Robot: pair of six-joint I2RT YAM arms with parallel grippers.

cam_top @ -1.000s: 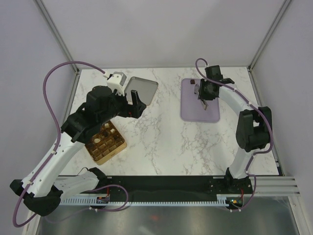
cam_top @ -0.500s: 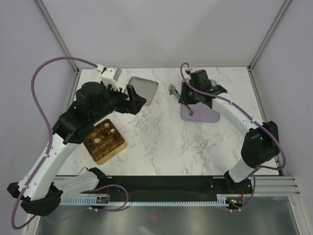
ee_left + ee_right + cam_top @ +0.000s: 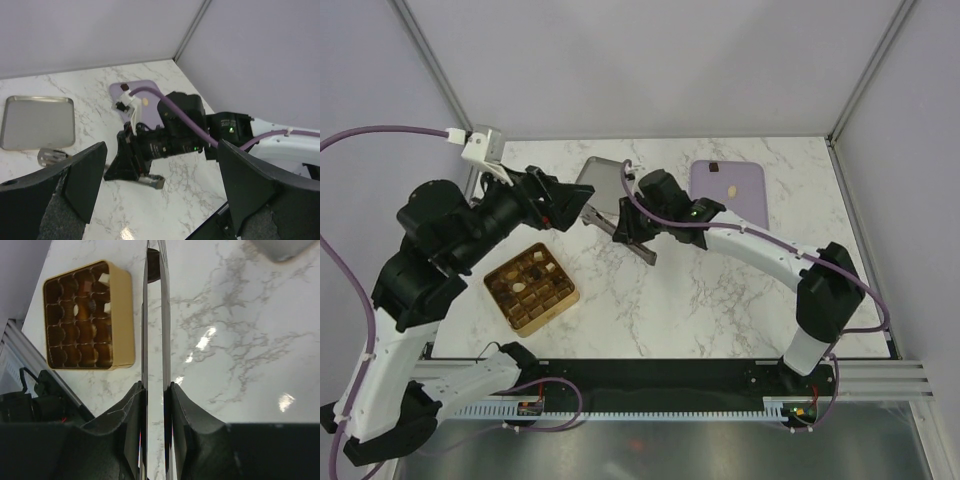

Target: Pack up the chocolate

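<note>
So the right pincer (image 3: 155,392) is clamped tight on a pair of metal tongs (image 3: 154,315). The wrist view sees them edge-on, running straight out from between the fingers. From above, that arm reaches across to the left-centre of the white marble worktop (image 3: 720,300). The tongs' tip end sits just beside the near edge of a flat silver metal tray (image 3: 602,178) — can't tell if the tips touch the marble or hang just over it. There's a dark blob by the tongs' tips in the wrist view, too blurry to say what it is.

The left pincer (image 3: 570,205) is up off the worktop with its jaws spread wide and nothing between them. It's pointing toward the right arm's wrist.

As for the chocolate pieces (image 3: 525,282), several sit in the compartments of the square gold box with the brown grid (image 3: 552,313). They're mostly dark brown, plus a few cream-white ones. That box is at the near left of the worktop, near the tongs' tip end in the right wrist view. Two more pieces are on the flat lilac tray (image 3: 748,200) at the far right — a dark one (image 3: 716,167) near its far left corner and a cream one (image 3: 732,190) closer to the middle. Both are well apart from either pincer.
</note>
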